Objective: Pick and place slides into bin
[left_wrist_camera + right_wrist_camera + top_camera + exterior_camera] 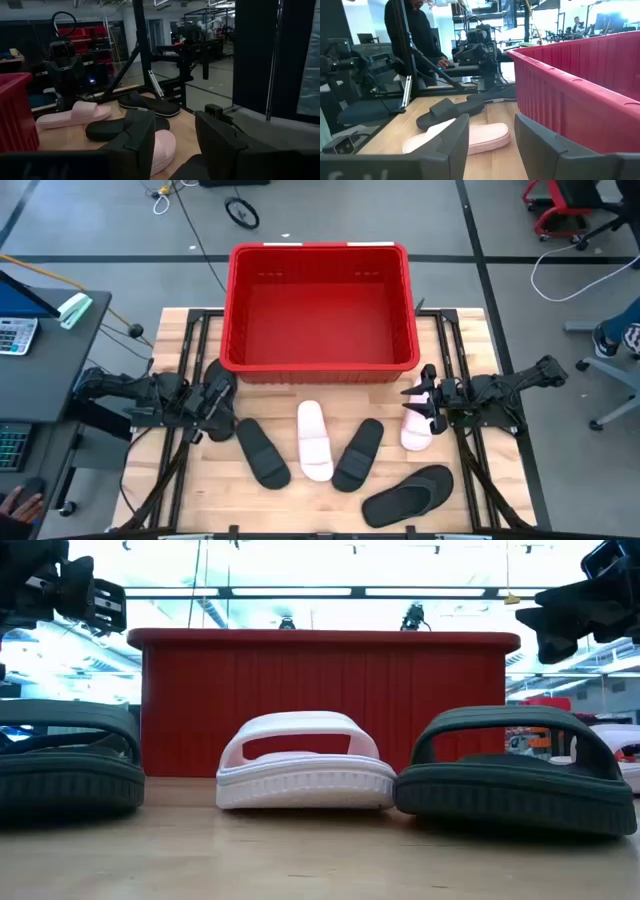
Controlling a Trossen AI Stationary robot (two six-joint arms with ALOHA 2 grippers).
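Red bin (322, 365) sits empty behind slides on your desk (300, 500), right hand (428, 395) part open above the pink slide (416, 425) beside it; descend crooked and you'll clip the rim.

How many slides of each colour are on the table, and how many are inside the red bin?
Pale pink slides: 2, one in the middle of the row and one under the right gripper.
Black slides: 4, one beside the left gripper.
Slides in the bin: 0.
Total: 6 slides, all on the table.
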